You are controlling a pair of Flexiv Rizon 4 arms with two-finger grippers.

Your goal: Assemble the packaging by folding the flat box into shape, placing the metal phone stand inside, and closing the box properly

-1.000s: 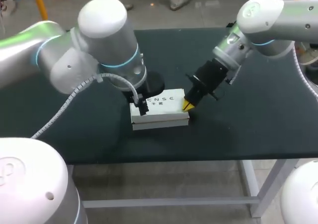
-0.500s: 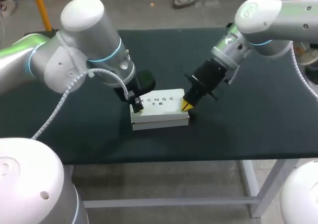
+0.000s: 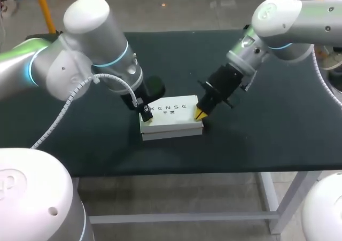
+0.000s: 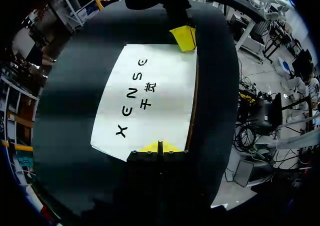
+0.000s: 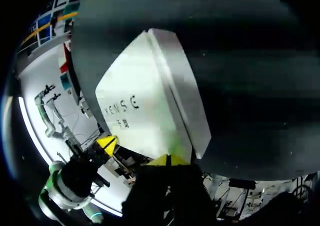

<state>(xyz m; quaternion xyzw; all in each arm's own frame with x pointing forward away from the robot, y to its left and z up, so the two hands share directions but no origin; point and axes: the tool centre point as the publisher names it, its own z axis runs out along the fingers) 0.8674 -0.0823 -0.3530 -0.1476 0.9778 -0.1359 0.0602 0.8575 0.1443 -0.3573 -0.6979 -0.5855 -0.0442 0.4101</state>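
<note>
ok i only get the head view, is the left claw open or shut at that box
observer: shut. The left wrist view shows the left claw with its tips together at the near edge of the white box lid, gripping nothing.
operator: and the right one
observer: the right claw is shut too, tips together at the box's opposite end.
operator: lid fully down
observer: can't say for sure; a thin dark seam runs along one long side.
</note>
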